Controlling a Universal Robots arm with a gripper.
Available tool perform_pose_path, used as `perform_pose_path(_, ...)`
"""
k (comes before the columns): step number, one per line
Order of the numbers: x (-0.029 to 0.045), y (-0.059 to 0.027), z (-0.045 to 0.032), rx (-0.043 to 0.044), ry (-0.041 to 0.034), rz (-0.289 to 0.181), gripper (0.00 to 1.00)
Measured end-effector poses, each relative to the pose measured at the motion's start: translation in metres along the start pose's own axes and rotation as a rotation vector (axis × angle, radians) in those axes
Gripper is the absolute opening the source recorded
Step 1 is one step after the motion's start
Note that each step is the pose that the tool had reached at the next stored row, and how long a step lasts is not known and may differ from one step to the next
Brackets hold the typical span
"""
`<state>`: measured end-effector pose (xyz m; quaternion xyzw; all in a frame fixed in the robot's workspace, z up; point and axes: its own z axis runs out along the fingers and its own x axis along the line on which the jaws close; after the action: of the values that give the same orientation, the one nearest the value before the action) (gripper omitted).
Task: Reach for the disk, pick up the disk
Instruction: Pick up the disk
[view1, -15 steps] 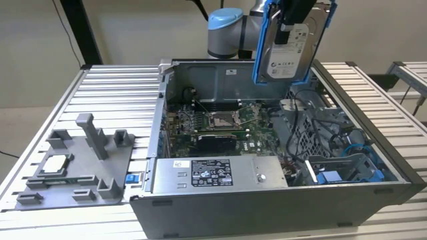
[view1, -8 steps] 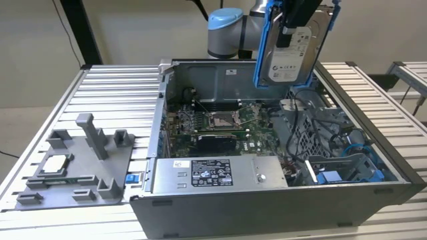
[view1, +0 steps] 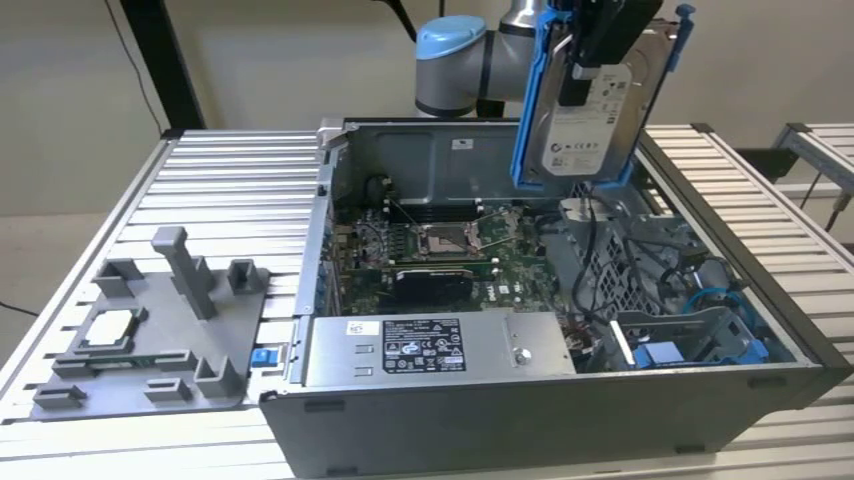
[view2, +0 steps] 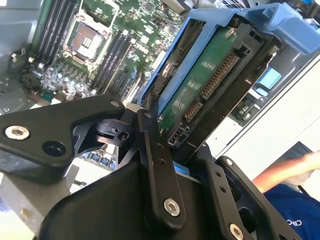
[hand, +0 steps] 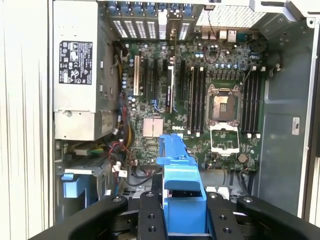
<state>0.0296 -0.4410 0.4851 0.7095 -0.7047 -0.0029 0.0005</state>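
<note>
At the left of the exterior view we see a grey tray (view1: 147, 330), then the open computer case (view1: 534, 400). At the upper right, the gripper (view1: 601, 45) pinches the disk (view1: 594, 110) high above the case. The pick-up looks done, we think.

A: Exterior view evenly lit, soft overhead light, no hard shadows; case (view1: 561, 400) interior darker.

B: Second wrist view: gripper (view2: 165, 165) links close-up, soft focus; washed-out glare at one side. First wrist view bright, table slats (hand: 25, 125) overexposed, motherboard (hand: 200, 100) sharp.
</note>
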Motion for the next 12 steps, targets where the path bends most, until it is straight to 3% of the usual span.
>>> perform_pose_path(12,0.0299,0.0007,0.0002,0.0000,0.0000,0.003,0.00)
